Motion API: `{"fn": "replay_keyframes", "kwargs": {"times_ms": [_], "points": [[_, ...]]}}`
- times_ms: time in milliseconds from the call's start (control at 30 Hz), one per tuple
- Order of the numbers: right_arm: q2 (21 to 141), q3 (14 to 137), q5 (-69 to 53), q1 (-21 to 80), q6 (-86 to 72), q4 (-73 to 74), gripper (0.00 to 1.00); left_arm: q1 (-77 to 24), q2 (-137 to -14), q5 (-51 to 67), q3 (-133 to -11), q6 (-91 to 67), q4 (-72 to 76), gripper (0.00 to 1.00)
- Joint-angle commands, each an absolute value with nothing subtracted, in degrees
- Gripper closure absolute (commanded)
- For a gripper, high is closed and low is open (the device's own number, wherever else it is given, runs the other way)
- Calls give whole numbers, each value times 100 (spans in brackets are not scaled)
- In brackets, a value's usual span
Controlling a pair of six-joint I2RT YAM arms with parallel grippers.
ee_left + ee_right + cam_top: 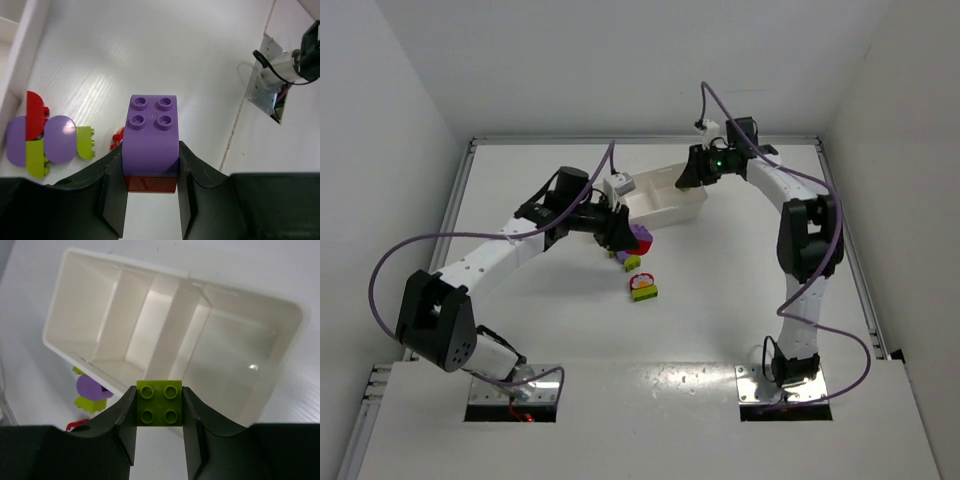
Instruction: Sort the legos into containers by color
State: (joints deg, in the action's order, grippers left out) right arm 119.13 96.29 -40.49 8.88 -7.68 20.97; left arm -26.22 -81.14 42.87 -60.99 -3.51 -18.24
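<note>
YAM arms over the sorting tray: the white tray [175, 271] sits toward the far middle of the table [520, 330], its three compartments [235, 355] split by two dividers [172, 325], each showing only bare white floor. The right gripper [160, 395] pinches a lime brick [160, 403], studs up, w/ its fingers [125, 420] pressed to the brick's two sides. The brick hangs over the tray's right compartment. The left gripper [150, 150] is clamped on a purple brick [151, 132] w/ a red brick [150, 183] stuck beneath it. The pair is held over the table in front of the tray's middle. Loose bricks [60, 137] in red, purple and lime lie bunched on the table beside the tray's outer wall. A small red piece [118, 136] lies apart from them, partly hidden behind a left finger.
</note>
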Motion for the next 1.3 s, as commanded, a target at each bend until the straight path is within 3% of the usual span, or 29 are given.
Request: {"fn": "replay_keyframes", "kwargs": {"times_ms": [0,67,167,300,533,600,833,1267], "points": [[12076,9879,-3639,1046,-370,2249,74,-2462,-8287,4113,-6582,-229,-1731,93],[12146,9879,-3568,1098,-369,2250,56,-2400,-8393,4183,-6714,-229,-1731,93],[12146,9940,-3559,1099,-369,2250,38,-2347,-8525,4254,-6768,-168,-1731,93],[11594,9801,-4261,1099,-422,2250,35,-2347,-8789,5190,-6768,53,-1731,93],[10409,8476,-7659,809,-290,2426,33,-2347,-9105,6450,-6768,105,-1731,93],[10144,8149,-8066,861,-290,2365,33,-2399,-9184,6547,-6838,158,-1731,93],[9439,7234,-8051,1134,-28,2442,33,-2680,-9185,6881,-7285,106,-1731,93],[9325,7550,-7567,1591,1459,4042,32,-3006,-9299,6759,-7567,53,-1731,92]]}}
